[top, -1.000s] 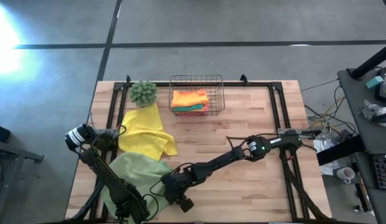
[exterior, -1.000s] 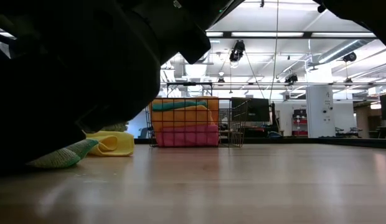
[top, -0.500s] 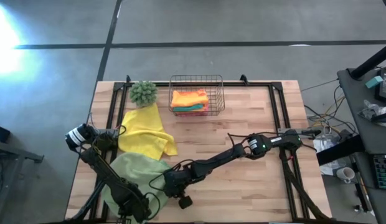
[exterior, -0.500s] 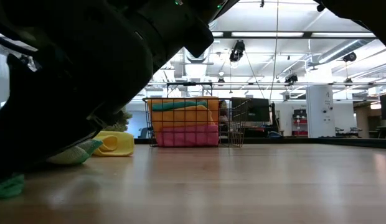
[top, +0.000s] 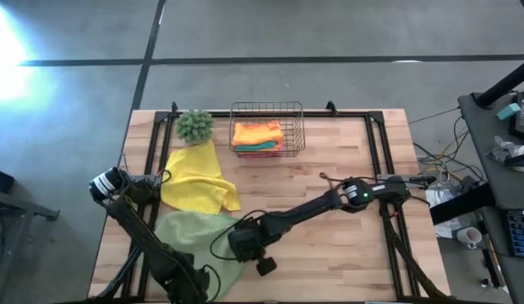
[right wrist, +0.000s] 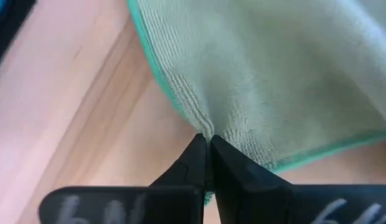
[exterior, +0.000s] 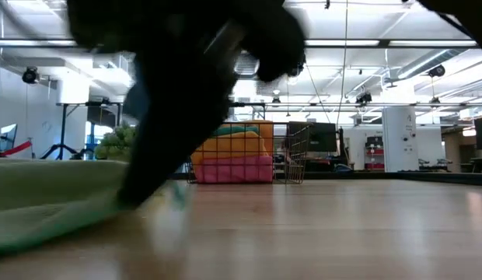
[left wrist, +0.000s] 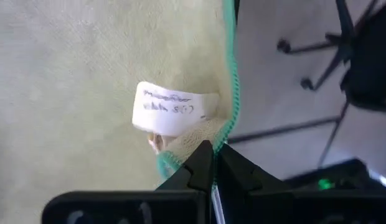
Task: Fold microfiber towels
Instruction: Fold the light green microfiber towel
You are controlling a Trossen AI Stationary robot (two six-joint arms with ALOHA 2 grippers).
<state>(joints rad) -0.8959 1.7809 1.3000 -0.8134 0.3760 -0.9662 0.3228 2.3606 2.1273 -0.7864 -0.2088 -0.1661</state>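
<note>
A pale sage green towel lies spread on the table's near left part, and it also shows in the low view. My left gripper is shut on it at the near edge. My right gripper is shut on the towel's right side. A yellow towel lies flat behind it. Orange and teal towels are stacked in the wire basket, with a pink one under them. My left gripper pinches the green towel's corner between its two fingers, right beside the white label, on the teal-stitched edge. The rest of the towel spreads away from the fingers. My right gripper pinches the towel at its teal-stitched edge, where the cloth puckers into the fingertips. One layer or several, I cannot tell. The cloth fans out flat from the hold over the wooden table.
A spiky green ball plant stands at the far left beside the basket. Bare wooden tabletop lies to the right of my right arm. Black frame rails run along the table's left and right sides.
My right gripper has moved toward the table's right edge and a little toward the far edge, taking the green towel's right side along. The towel, already spread out a second ago, still lies spread out between the two grippers.
</note>
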